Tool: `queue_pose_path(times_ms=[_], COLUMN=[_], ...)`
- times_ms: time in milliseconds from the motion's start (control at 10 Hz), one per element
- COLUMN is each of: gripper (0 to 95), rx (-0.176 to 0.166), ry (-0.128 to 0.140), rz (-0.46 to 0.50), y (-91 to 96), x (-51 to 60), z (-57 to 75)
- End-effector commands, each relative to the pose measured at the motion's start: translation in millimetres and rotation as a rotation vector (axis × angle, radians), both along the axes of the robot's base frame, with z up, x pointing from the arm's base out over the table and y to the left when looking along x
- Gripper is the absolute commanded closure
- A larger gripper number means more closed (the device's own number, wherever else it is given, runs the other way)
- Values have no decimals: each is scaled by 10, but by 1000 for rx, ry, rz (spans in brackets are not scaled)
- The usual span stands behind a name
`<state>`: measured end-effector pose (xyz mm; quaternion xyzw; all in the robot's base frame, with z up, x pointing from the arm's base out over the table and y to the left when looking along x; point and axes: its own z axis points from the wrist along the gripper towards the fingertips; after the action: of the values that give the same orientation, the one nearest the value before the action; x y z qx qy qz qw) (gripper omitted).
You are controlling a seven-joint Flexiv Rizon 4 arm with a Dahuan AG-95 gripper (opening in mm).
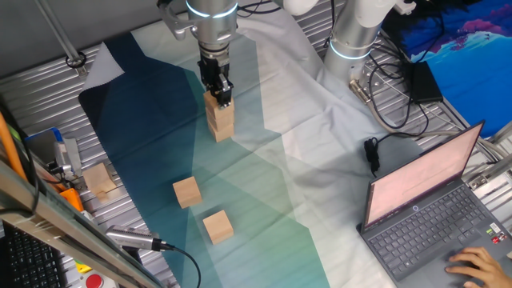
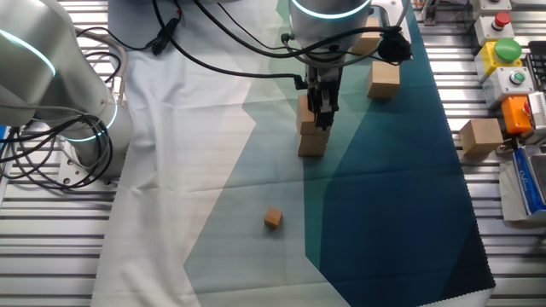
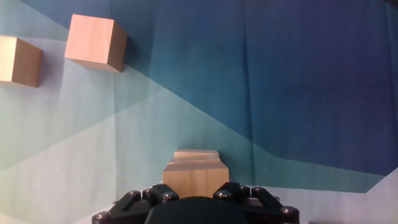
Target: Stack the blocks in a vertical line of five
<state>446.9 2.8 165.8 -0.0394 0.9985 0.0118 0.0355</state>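
My gripper (image 1: 220,96) is over the far middle of the cloth, shut on the top block (image 3: 196,177) of a short stack (image 1: 221,126). This block sits on the stack, and the edges of the blocks under it show just beyond it in the hand view. The stack also shows in the other fixed view (image 2: 311,143), under the gripper (image 2: 322,115). I cannot tell whether it holds two or three blocks. Two loose blocks lie on the cloth nearer the front, one (image 1: 186,192) beside the other (image 1: 218,226). They also show in the hand view (image 3: 96,42) (image 3: 18,60).
A paler block (image 1: 100,180) sits off the cloth on the metal table at the left. A much smaller cube (image 2: 272,218) lies on the cloth. An open laptop (image 1: 432,208) with a person's hand on it is at the right. A second robot arm (image 1: 356,32) stands behind.
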Motion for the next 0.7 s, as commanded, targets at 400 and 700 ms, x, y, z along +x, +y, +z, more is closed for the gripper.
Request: queue_pose_path(times_ms=[400,700], gripper=[950,760], rx=[-1,-3], ry=[-4,-13], rz=[1,12], y=[24,29], x=[6,-11], z=[-27,-28])
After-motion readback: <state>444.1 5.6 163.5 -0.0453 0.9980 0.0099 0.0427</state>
